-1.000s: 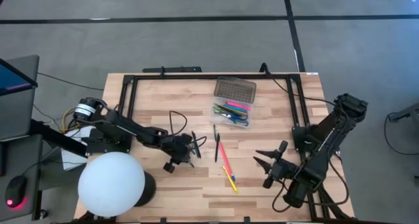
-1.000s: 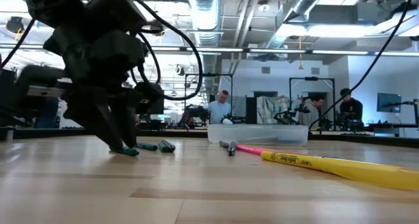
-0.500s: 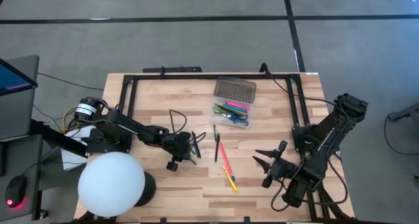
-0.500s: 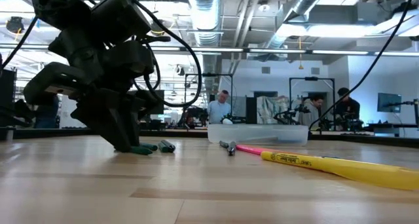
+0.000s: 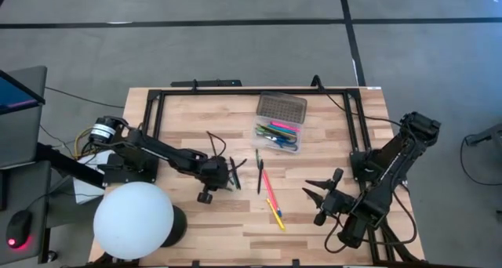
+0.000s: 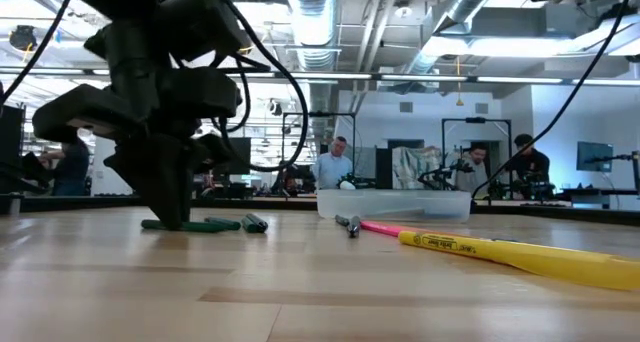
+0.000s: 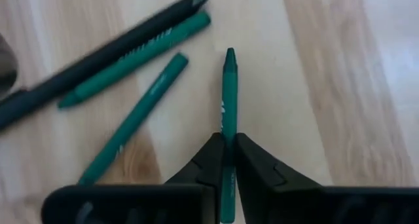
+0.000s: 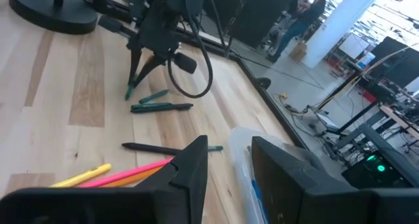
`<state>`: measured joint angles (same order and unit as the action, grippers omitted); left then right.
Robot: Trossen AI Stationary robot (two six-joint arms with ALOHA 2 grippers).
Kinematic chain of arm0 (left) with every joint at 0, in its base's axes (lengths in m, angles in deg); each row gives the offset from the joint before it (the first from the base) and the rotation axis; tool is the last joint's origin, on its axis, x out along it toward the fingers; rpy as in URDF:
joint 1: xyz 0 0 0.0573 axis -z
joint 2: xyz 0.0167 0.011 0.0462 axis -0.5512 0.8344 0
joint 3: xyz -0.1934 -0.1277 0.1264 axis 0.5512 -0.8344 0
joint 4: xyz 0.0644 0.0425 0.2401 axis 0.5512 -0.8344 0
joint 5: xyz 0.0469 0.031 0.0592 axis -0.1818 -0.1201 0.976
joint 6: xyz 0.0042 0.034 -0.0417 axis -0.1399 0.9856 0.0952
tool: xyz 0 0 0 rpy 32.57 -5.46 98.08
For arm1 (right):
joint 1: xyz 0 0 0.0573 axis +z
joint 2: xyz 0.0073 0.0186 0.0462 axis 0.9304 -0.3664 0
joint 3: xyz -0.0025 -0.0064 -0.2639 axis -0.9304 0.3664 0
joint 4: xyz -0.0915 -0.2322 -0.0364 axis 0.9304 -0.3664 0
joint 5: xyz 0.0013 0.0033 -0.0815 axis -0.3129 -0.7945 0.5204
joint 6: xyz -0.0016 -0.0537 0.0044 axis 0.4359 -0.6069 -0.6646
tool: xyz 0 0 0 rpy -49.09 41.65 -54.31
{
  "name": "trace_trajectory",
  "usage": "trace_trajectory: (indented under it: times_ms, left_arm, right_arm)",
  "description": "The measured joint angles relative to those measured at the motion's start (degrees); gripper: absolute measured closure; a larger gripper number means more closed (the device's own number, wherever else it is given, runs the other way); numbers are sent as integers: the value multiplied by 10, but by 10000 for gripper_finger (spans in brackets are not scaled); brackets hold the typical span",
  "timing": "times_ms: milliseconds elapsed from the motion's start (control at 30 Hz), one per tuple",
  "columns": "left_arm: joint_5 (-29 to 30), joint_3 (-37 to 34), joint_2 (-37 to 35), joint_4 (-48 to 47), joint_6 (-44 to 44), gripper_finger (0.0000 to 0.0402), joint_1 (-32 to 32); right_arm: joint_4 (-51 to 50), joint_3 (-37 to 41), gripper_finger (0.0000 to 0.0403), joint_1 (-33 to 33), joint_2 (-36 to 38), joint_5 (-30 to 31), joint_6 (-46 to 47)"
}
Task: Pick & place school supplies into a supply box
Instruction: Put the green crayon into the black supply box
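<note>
My left gripper (image 7: pixel 226 160) stands at the table's left middle (image 5: pixel 230 175), pointing steeply down and shut on a green pen (image 7: pixel 228 93). Two more green pens (image 7: pixel 134 116) and a black pen (image 7: pixel 98 60) lie loose beside it. The supply box (image 5: pixel 278 134) sits open at the far middle with several pens inside, and its dotted lid (image 5: pixel 281 107) lies behind it. A black pen (image 5: pixel 259 174), a pink pen (image 5: pixel 267 186) and a yellow pen (image 5: pixel 276 214) lie mid-table. My right gripper (image 5: pixel 317 199) waits open at the right, above the table. My left gripper pinches the green pen's shaft (image 7: pixel 228 129), back from its pointed end, between its two fingertips (image 7: pixel 211 162). The fingers come from above, slanting steeply down. The pen lies flat on the table (image 6: pixel 205 224) and sticks out on both sides of the fingers.
A black metal frame (image 5: pixel 251 90) runs along the table's far edge and down both sides. A white globe lamp (image 5: pixel 133 221) stands at the near left corner. People work at benches in the room beyond the table (image 6: pixel 335 167).
My left gripper has tipped from a slant to nearly upright, rolled a little, and shut on the green pen lying on the table. The pen stays flat on the wood.
</note>
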<state>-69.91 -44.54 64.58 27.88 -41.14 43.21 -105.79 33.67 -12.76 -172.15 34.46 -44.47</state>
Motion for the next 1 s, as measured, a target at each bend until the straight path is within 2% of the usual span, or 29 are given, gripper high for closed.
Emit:
trace_trajectory:
  times_ms: [267, 767, 1000]
  left_arm:
    - [16, 42, 2, -102, -18, 365, 0]
    - [3, 47, 20, -113, -26, 362, 0]
    - [28, 48, 24, -125, -40, 362, 1]
  right_arm:
    - [2, 0, 292, 0, 0, 0, 0]
    - [6, 0, 292, 0, 0, -1, 0]
    - [7, 0, 292, -8, 0, -1, 0]
